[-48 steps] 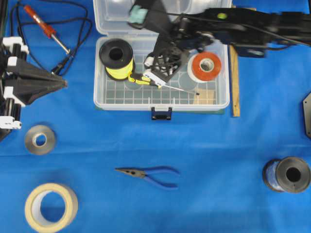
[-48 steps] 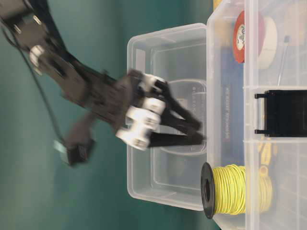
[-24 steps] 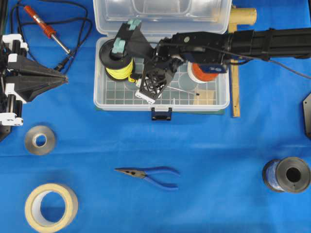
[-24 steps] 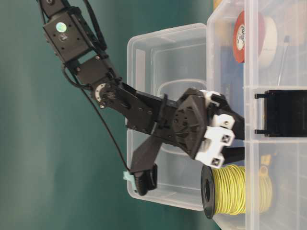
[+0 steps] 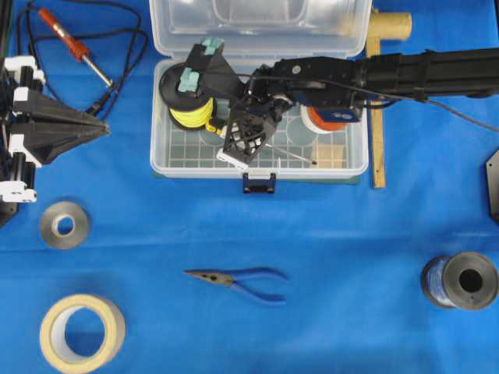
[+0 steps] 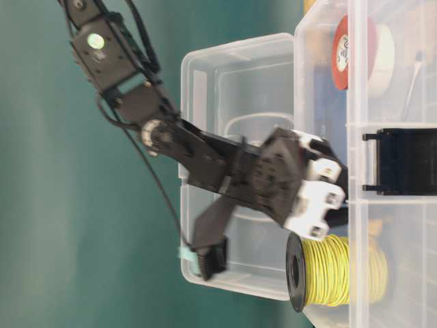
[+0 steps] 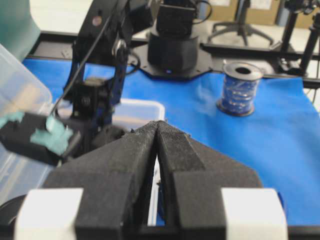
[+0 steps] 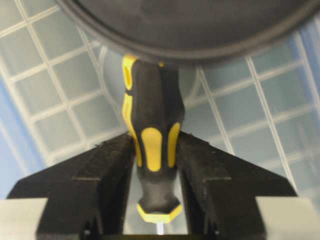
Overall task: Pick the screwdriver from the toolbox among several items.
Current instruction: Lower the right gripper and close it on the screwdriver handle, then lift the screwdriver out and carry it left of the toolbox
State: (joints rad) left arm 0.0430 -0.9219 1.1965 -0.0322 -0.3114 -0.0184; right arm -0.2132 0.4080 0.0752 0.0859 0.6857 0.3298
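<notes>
Jaws pressed together on the black left gripper (image 5: 101,132), parked over blue cloth left of the clear rectangular plastic toolbox (image 5: 187,165). Farther right, inside that box beside the yellow wire spool (image 5: 187,97), right gripper (image 8: 156,160) pinching the chunky yellow-and-black-handled screwdriver (image 8: 150,135), thin silver shaft angled toward the orange tape roll (image 5: 327,117).

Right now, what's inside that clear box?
In the toolbox: a yellow spool, red tape and the screwdriver, which the right gripper has clamped. The arm covers part of the floor, so more may be hidden.
</notes>
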